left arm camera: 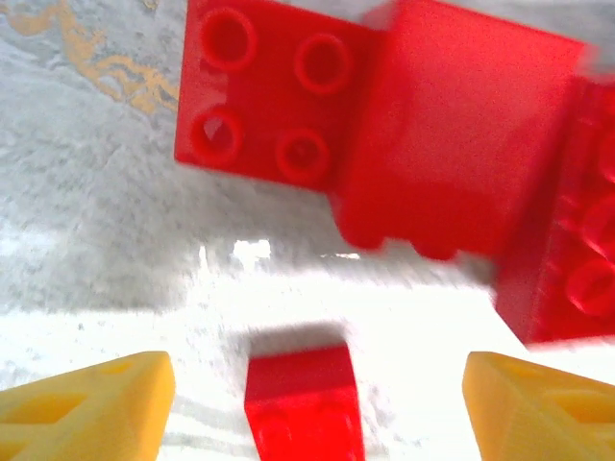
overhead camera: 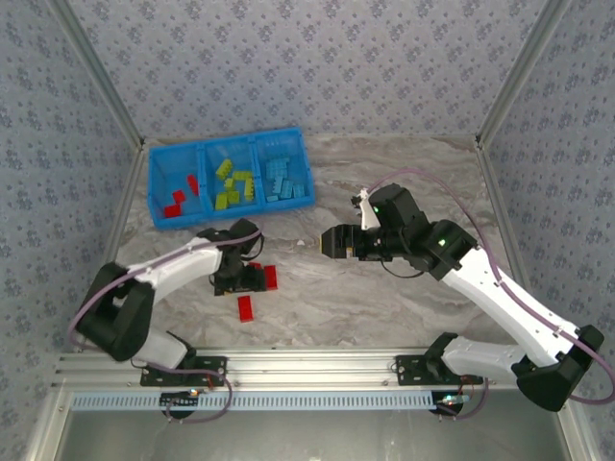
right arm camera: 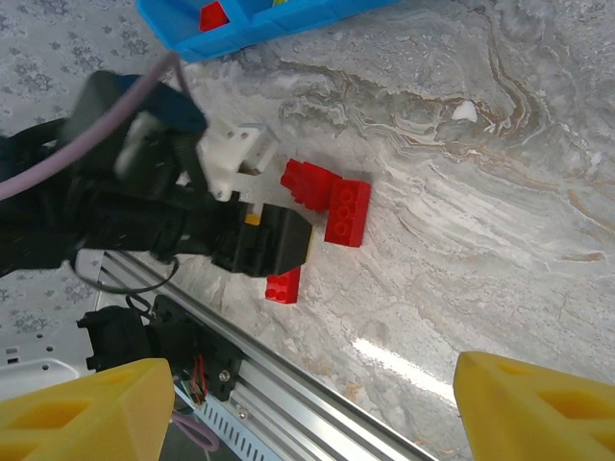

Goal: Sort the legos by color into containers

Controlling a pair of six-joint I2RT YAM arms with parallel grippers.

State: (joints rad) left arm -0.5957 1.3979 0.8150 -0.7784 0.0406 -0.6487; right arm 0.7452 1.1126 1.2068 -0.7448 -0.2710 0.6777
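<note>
The blue tray [overhead camera: 154, 187] holds the containers: red legos [overhead camera: 179, 202] in the left one, lime green legos [overhead camera: 233, 184] in the middle, light blue legos [overhead camera: 282, 178] on the right. Loose red legos [overhead camera: 268, 277] lie on the marble, with one more [overhead camera: 247, 307] nearer the arms. My left gripper [overhead camera: 244, 284] hovers low over them. In the left wrist view it [left arm camera: 317, 408] is open, and a small red lego [left arm camera: 303, 399] lies between its yellow fingers [left arm camera: 91, 408], touching neither. A cluster of red legos [left arm camera: 269, 96] sits just beyond. My right gripper [overhead camera: 330, 242] hangs open and empty mid-table.
The right wrist view looks down on the left gripper [right arm camera: 274, 238], the red legos [right arm camera: 332, 197] and a corner of the tray [right arm camera: 250, 34]. A metal rail [overhead camera: 307, 363] runs along the near edge. Bare marble lies right of the tray.
</note>
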